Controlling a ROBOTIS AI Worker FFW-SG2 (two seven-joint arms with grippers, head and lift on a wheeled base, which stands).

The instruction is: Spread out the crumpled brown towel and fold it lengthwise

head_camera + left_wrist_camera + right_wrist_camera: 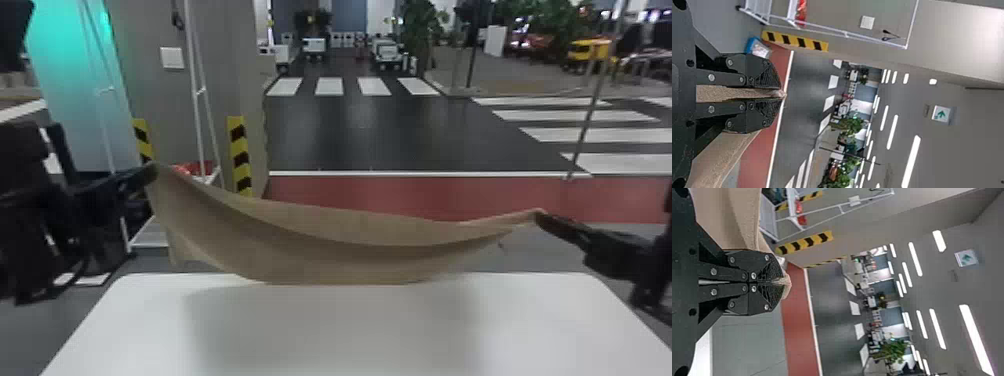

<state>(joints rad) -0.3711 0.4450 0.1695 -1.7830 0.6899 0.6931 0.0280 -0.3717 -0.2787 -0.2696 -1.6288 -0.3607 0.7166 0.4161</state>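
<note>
1. Two grippers share the brown towel: our left gripper has its fingers closed on one upper corner, our right gripper is pinched tight on the other
2. We see the towel hung in the air between them, its long axis running from side to side across our front, with the middle sagging in a shallow curve and soft folds along it
3. The left end sits higher than the right, and neither arm is nearer, since each has an end in hand; we judge that levelling the two corners matters before laying down
4. The white table lies below and on our side of the cloth; the lower edge hangs by the table's far edge, and we cannot tell whether they touch
5. We take the step to be spreading, with the fold to come; the next move likely calls for lowering and drawing the towel towards us, and uneven arms could drag it askew
6. As for labels, we make out none on the towel, only a small dark mark near its right end, too small to tell; a lit sign beyond bears a green arrow
</note>
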